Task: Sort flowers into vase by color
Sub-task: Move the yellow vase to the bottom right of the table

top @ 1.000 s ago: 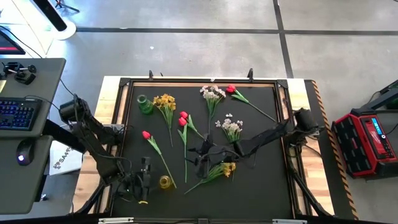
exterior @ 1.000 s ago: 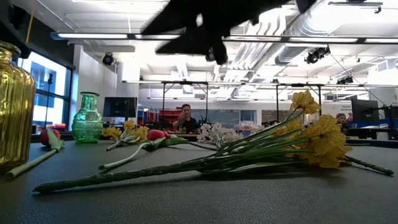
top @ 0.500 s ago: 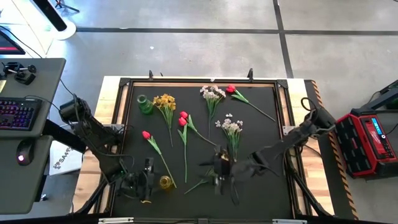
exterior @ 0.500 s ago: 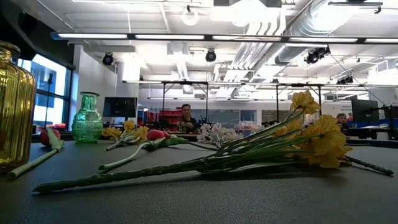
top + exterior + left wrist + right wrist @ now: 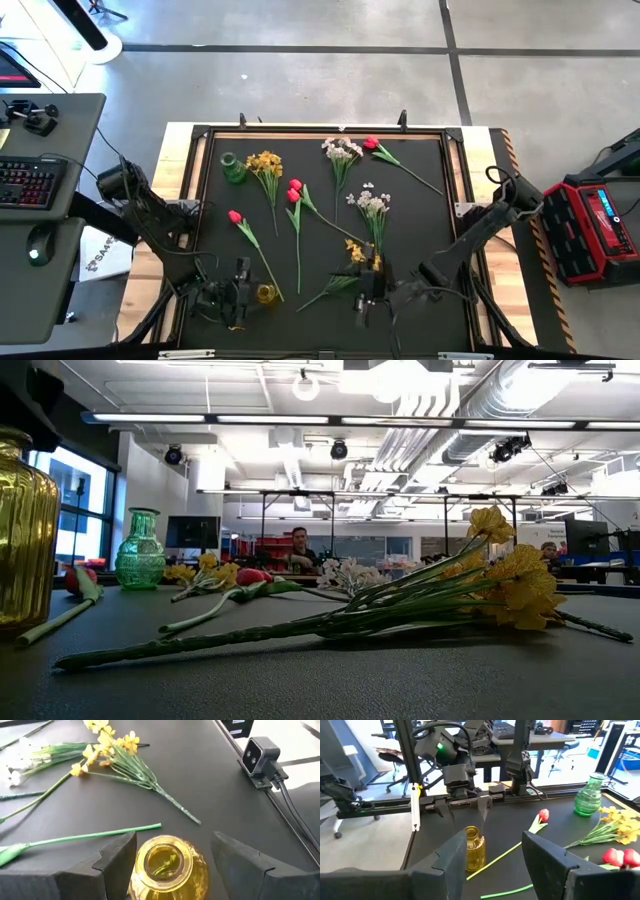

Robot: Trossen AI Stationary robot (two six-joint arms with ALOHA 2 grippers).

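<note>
A yellow glass vase (image 5: 265, 293) stands upright near the table's near edge. My left gripper (image 5: 172, 852) is open, with a finger on either side of the vase (image 5: 167, 867); I cannot tell whether either one touches it. My right gripper (image 5: 362, 300) is open and points toward the table's left, beside the flower end of a yellow blossom spray (image 5: 345, 272) that lies flat. A green vase (image 5: 232, 168) stands at the far left, with a second yellow spray (image 5: 265, 162) lying beside it. Red tulips (image 5: 293, 190) and whitish sprays (image 5: 370, 203) lie on the mat.
Another red tulip (image 5: 235, 216) lies left of centre, with its stem running toward the yellow vase. A third tulip (image 5: 371, 143) and a whitish spray (image 5: 342, 150) lie near the far edge. A raised frame (image 5: 455, 215) borders the black mat. People show in the room beyond the table.
My right gripper has travelled from the middle of the table toward the near edge and a little to the right, leaving the top of the low view. It now stands by the flower end of the near yellow spray. The flowers and vases have stayed where they were.
</note>
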